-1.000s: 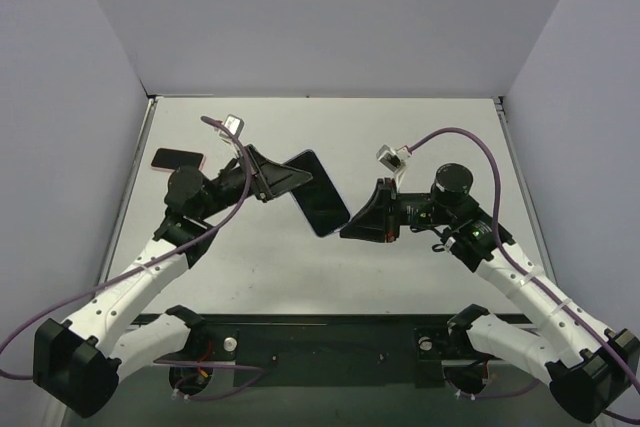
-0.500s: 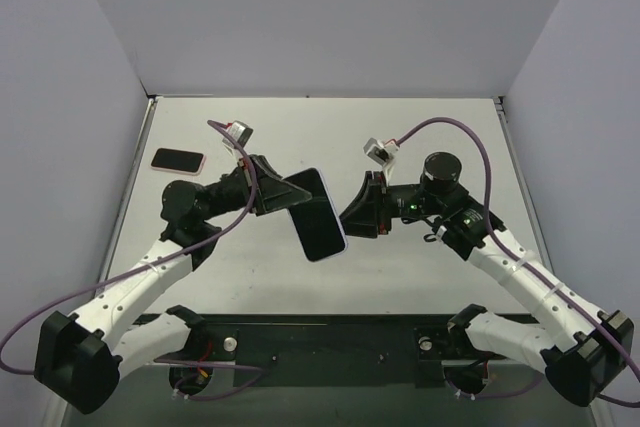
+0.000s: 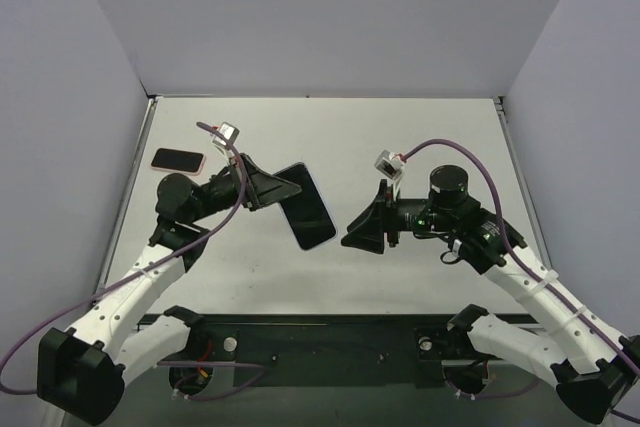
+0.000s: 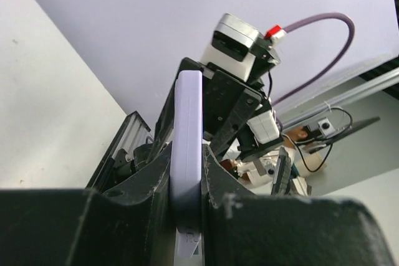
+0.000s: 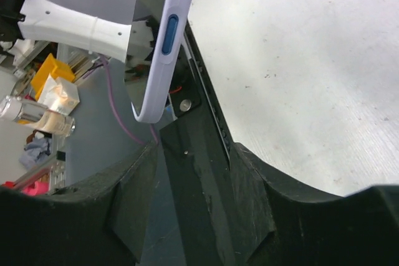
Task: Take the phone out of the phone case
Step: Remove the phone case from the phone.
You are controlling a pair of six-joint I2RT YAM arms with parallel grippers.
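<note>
The phone (image 3: 308,205), dark screen up, sits inside its lavender phone case and hangs tilted above the table's middle. My left gripper (image 3: 278,189) is shut on the case's left end. In the left wrist view the case edge (image 4: 187,110) runs up between the pads, with the left gripper (image 4: 187,160) tight on both faces. My right gripper (image 3: 356,233) stands open just right of the phone, apart from it. The right wrist view has the case edge (image 5: 163,48) with a blue side button ahead of the right gripper (image 5: 194,154), nothing between its fingers.
A second phone in a pink case (image 3: 178,159) lies flat at the table's back left. Grey walls close in the white table (image 3: 420,137) on the left, back and right. The arm bases sit along the near edge.
My right gripper has opened and is now clear of the phone's end. The left gripper has carried the cased phone slightly left and away.
</note>
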